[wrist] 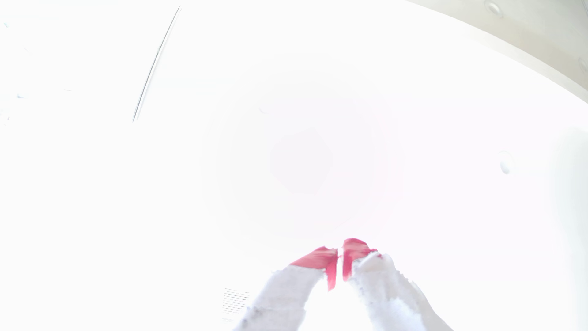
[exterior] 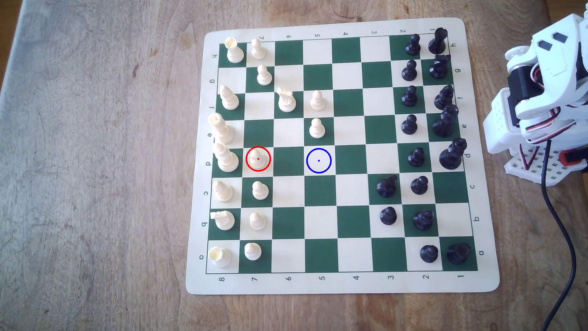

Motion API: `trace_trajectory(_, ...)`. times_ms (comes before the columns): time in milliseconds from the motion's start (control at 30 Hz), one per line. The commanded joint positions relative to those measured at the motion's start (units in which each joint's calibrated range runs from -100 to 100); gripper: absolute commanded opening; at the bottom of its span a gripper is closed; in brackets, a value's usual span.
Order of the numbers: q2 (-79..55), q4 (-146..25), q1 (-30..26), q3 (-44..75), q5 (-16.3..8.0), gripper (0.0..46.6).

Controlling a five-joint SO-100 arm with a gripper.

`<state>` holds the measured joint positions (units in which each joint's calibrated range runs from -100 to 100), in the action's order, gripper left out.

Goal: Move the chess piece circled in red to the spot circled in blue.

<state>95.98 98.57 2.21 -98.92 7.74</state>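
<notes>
Chess piece: the cream pawn [exterior: 258, 159] stands upright inside the red ring on a cream square in row d, column 7, of the exterior view.
Neighbours: a tall cream piece [exterior: 224, 158] stands just beside it toward the exterior view's left; another cream pawn [exterior: 260, 190] stands one square nearer the camera.
Spot: the blue ring with its dot [exterior: 318, 160] marks a bare cream square in the same row, column 5, with one green square between it and the pawn.
Board: the green-and-cream mat [exterior: 343, 283] lies flat on the wooden bench [exterior: 95, 159]; cream pieces stand along the exterior view's left, black pieces [exterior: 413, 127] along its right.
Arm: the white arm [exterior: 547, 95] sits folded off the board at the exterior view's right edge, a black cable [exterior: 563, 229] trailing from it.
Gripper: in the washed-out wrist view the gripper [wrist: 340, 254] shows two red-tipped fingers [wrist: 321, 257] nearly touching, so it seems closed on nothing.
</notes>
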Motion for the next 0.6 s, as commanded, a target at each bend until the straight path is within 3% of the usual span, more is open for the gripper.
trace_trajectory(0,-0.14,1.11,1.11,-0.99,0.15,0.2)
trace_trajectory(133,-0.14,-4.71,-0.30,-0.63,0.15,0.2)
trace_trajectory(333,-0.14,-29.03,-2.56,6.17,0.15,0.2)
trace_trajectory(500,-0.22,-68.92,-2.80,18.05,-0.20,0.2)
trace_trajectory(567,-0.22,-76.53,-2.17,20.04,-0.29,0.2)
